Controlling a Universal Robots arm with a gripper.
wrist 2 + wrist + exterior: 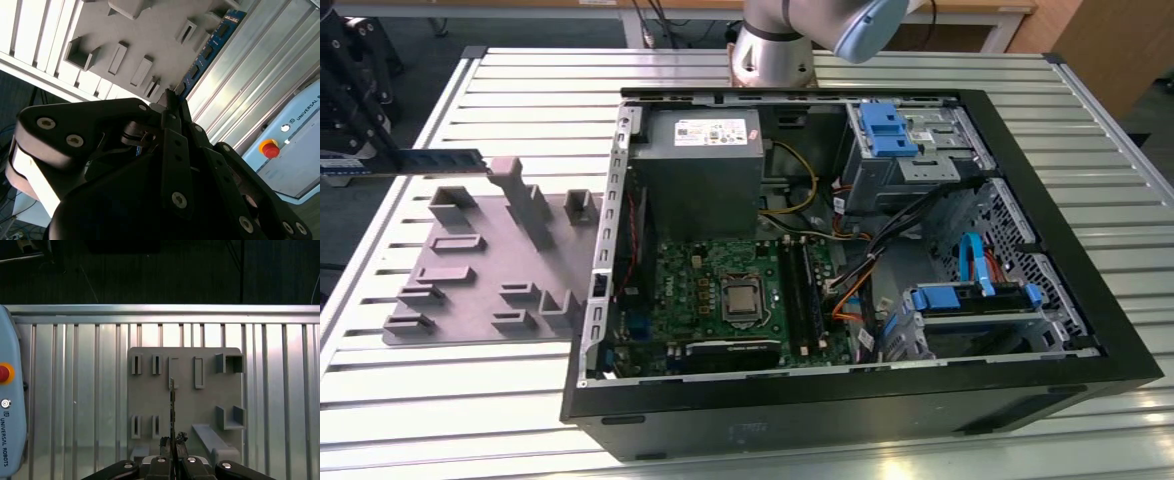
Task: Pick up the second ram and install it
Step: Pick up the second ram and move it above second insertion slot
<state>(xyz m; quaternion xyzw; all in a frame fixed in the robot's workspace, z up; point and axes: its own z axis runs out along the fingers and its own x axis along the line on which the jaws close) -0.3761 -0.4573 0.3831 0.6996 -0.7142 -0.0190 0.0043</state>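
**A:** Where's the memory stick (pixel 440 160)?

**B:** Upper left of the exterior view, held level above the grey tray (pixel 467 290), lifted out of its pockets. The claw (pixel 172 441) is pinched shut on the stick's middle, which leaves the long edge free to meet a slot.

**A:** Room to move?

**B:** Open air over the surface (pixel 454 400). I judge the computer case (pixel 1107 330) wall to be the edge to clear, and the cables (pixel 907 215) crowd the inside.
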